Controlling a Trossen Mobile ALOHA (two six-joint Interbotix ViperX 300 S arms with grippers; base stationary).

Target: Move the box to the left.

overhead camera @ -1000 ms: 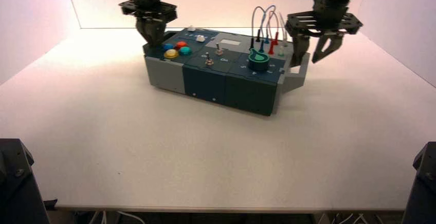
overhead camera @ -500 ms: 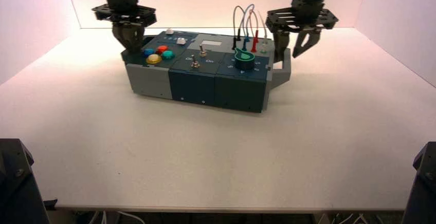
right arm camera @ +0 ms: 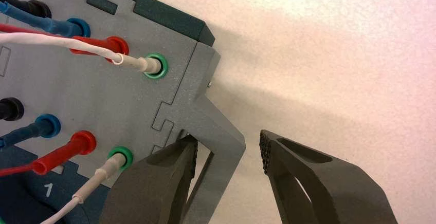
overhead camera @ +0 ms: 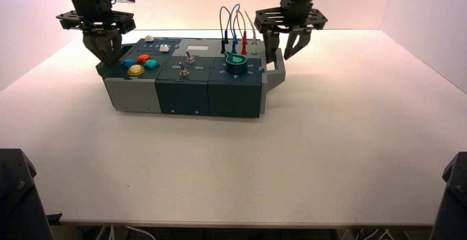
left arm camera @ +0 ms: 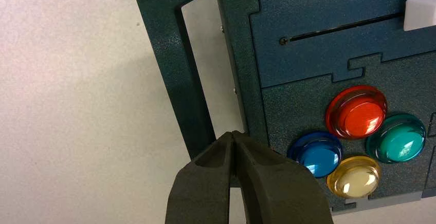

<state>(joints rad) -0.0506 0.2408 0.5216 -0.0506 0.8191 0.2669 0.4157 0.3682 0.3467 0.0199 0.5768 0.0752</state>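
Dark blue and grey panels make up the long box (overhead camera: 182,94), which lies on the pale tabletop (overhead camera: 231,168) between the two grippers, well over to the robot's left side of the table. The left gripper (left arm camera: 232,135) is at the box's left end, its jaws narrow, the tips meeting with nothing between them, over the opening of the dark left end handle (left arm camera: 172,75). Just beside those jaws is the blue push button (left arm camera: 316,153), with the yellow push button (left arm camera: 355,178), the red push button (left arm camera: 356,112) and the teal-green push button (left arm camera: 396,138) clustered past it. A white slider cap (left arm camera: 420,12) sits farther from the same jaws, at a distance along its slot from the small screw (left arm camera: 283,40) at the slot's handle-side end. The right gripper (right arm camera: 229,144) is at the opposite end, its jaws wide: one finger reaches into the opening of the grey right end handle (right arm camera: 221,131), the other stands outside, so the handle's bar runs between them without being clamped. Near the right jaws, on the grey panel, plug wires (right arm camera: 56,40) in black, blue, red and white loop between ringed sockets. Between the two pairs of jaws are two metal toggle switches (overhead camera: 184,71) and, closer to the right pair, the green-topped knob (overhead camera: 236,63).
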